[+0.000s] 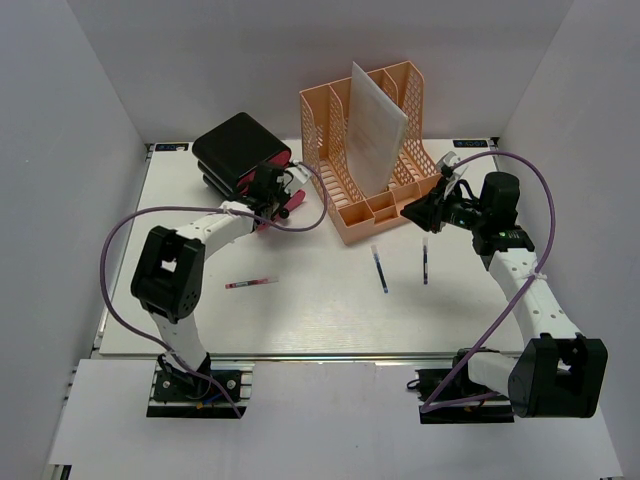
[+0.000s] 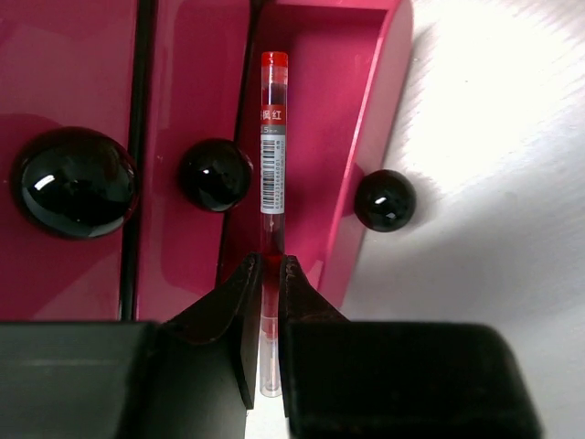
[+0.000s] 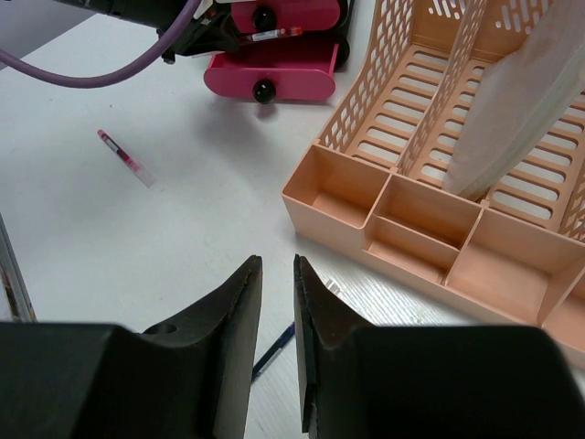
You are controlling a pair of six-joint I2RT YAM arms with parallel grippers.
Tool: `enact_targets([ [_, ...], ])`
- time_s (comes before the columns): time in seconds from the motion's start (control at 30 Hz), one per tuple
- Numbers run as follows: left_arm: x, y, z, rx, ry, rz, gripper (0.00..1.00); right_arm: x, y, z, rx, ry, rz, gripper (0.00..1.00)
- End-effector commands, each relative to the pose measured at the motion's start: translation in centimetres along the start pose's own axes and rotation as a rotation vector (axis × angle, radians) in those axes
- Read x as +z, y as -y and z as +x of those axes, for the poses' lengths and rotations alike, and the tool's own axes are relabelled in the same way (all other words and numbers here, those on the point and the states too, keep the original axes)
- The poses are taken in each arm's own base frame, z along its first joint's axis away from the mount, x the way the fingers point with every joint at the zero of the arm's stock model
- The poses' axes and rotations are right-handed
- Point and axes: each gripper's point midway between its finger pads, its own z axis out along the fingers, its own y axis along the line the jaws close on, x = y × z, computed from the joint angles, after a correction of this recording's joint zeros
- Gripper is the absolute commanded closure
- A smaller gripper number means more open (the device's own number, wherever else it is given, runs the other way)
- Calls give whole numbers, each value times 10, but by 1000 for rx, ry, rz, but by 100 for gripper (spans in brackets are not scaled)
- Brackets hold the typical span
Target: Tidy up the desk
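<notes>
top external view: risks first, biggest thing first. the orange file organiser [image 1: 370, 170] stands at the far middle of the desk [image 1: 300, 320], with a white sheet [image 1: 375, 125] leaning inside it. the right gripper [image 1: 415, 213] hovers just beside the organiser's near right corner, its jaws a narrow gap apart with nothing between them. a careless swing there could clip the lattice wall and shove the organiser or tip the sheet out.

left of the organiser sits a black and pink drawer unit [image 1: 240, 150] with one drawer [image 2: 366, 137] pulled out. a push that comes in too low could slide this unit further from the organiser.

the left gripper [image 2: 271, 274] pinches a red pen [image 2: 272, 165] near its clear end, with the red cap pointing into the open drawer. the grip is far from the pen's middle, so the pen could pivot or slip. if let go askew, it may catch on the drawer's wall and roll out onto the desk.

the desk is a large, flat, white rectangle with metal rail edges, spreading under and all around the organiser. in front of the organiser lie a blue pen [image 1: 380, 268] and, near it, the other blue pen [image 1: 425, 262]. in front and well to the left of the organiser lies a second red pen [image 1: 250, 284].
</notes>
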Motion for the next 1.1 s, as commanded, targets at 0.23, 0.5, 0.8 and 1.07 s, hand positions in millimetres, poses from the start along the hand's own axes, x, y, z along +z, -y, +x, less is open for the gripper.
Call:
enact_targets([
  [0.23, 6, -31, -32, -15, 63, -102, 74, -4, -2, -6, -16, 20, -8, 74],
  [0.5, 5, -32, -33, -18, 52, -100, 66, -8, 0, -8, -17, 27, 0, 74],
  [0.8, -34, -47, -52, -114, 134, -143, 72, -7, -1, -3, -33, 3, -21, 71],
  [1.07, -146, -19, -47, -710, 235, 55, 100, 3, -8, 17, 2, -163, -18, 54],
])
